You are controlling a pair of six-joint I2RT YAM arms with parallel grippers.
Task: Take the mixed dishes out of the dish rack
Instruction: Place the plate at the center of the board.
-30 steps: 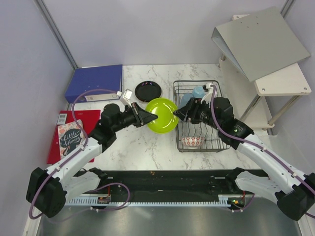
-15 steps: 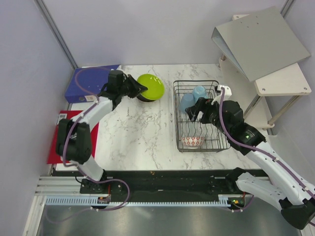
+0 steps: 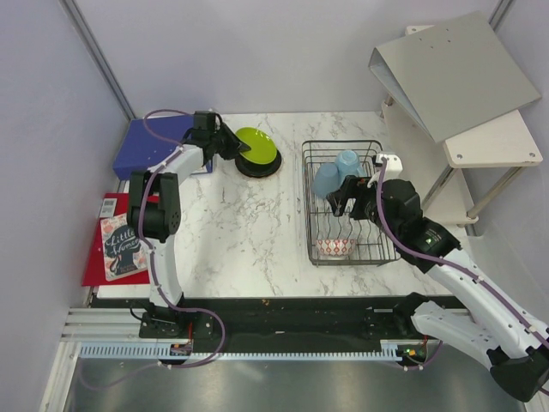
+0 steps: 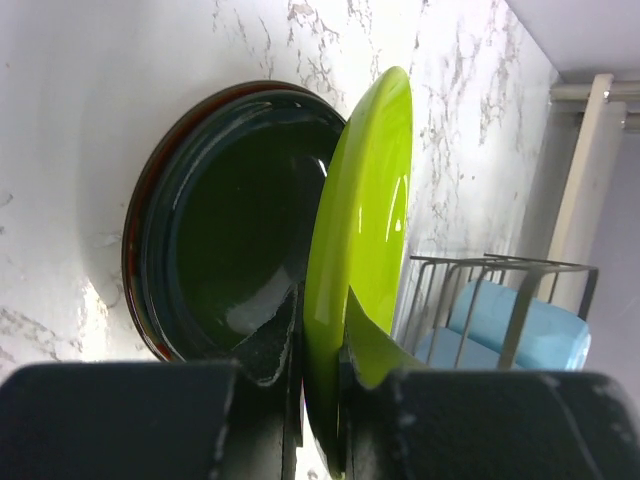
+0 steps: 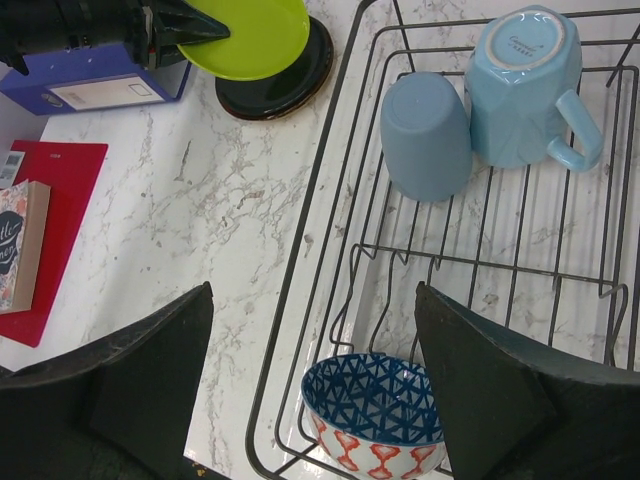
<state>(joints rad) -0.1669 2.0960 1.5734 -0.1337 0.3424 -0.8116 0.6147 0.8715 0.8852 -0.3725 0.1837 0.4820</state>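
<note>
Placement step: left gripper (image 4: 320, 350) pinches the lime green plate (image 4: 365, 230) by its rim, left of the dish rack (image 3: 306, 232), tilted above the black plate (image 4: 230, 250) and not yet flat; we judge release is next; right gripper (image 3: 341, 196) hangs over the rack, jaws wide and empty, bowl (image 5: 375, 410) at the rack's near end, blue cups (image 5: 425, 135) at its far end

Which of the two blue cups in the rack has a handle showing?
The cup farther back in the rack, base up, with its handle sticking out sideways. The other cup beside it shows no handle.
</note>
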